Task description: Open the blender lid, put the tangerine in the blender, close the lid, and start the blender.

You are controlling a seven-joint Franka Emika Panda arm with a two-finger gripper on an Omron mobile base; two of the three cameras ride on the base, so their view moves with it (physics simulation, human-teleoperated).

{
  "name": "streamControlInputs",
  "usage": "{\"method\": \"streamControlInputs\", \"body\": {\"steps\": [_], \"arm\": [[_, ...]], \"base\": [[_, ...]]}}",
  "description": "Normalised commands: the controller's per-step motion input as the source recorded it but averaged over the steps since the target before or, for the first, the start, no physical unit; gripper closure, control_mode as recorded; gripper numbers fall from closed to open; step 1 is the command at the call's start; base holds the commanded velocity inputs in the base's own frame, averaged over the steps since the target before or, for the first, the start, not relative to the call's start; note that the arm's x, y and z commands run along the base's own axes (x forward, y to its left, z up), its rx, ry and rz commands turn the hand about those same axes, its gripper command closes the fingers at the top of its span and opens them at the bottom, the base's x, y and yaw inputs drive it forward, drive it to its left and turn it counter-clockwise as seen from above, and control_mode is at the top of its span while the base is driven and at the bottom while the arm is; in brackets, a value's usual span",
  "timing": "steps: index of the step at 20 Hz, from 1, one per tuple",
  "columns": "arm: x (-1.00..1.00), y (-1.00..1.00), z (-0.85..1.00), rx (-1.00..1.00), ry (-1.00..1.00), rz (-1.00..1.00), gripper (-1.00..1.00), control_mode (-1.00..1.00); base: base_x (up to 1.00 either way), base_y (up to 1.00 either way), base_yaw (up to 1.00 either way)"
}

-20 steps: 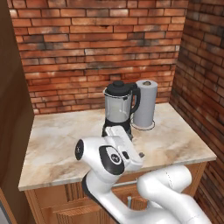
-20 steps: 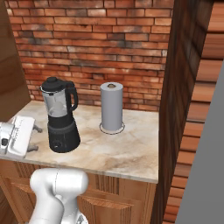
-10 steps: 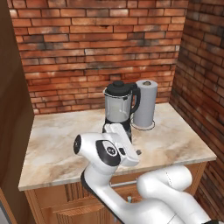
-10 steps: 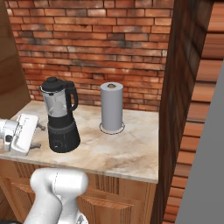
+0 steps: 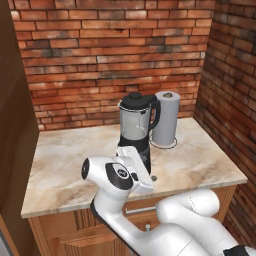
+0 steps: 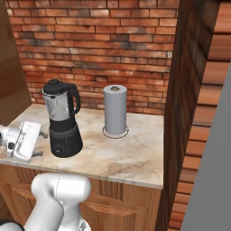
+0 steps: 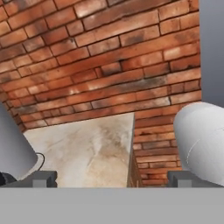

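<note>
My gripper (image 7: pixel 112 178) has its fingers spread fully apart and holds nothing; one dark fingertip (image 7: pixel 41 178) rises at the lower left of the hand view and the other at the lower right.

Change over the last second: in the left base view my hand has barely moved and stays near the centre of the frame, and in the right base view it has stayed at the left edge. The blender and the paper towel roll have not moved. I judge that I am still repositioning and that the first step, opening the lid, has not begun.

The blender (image 5: pixel 136 131) stands upright at the centre of the left base view, its clear jar on the black base. The blender lid (image 5: pixel 135 100) sits closed on top of the jar. In the right base view the blender (image 6: pixel 62 119) is at centre left, with my hand low at the left edge beside it, not touching. I cannot locate the tangerine.

The paper towel roll (image 5: pixel 165 119) stands upright just beside the blender, toward the frame's right.

Surface: a beige marble countertop (image 5: pixel 70 165) on wooden cabinets (image 6: pixel 122 205). Room: a red brick wall (image 5: pixel 100 55) fills the upper part of each view, and a dark wood panel (image 5: pixel 12 140) runs down the left edge of the left base view.
</note>
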Motion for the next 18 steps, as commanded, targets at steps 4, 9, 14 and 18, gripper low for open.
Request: {"method": "streamControlInputs", "body": {"steps": [4,9,14,18], "arm": [[0.07,0.00,-0.17,0.00,0.00,0.00,-1.00,-1.00],[0.09,0.00,-0.22,-0.01,0.05,-0.01,-1.00,-1.00],[0.10,0.00,-0.16,0.00,0.03,0.00,-1.00,-1.00],[0.12,0.00,-0.10,0.00,0.01,0.00,-1.00,-1.00]], "base": [[0.00,0.00,0.00],[0.00,0.00,0.00],[0.00,0.00,0.00],[0.00,0.00,0.00]]}}
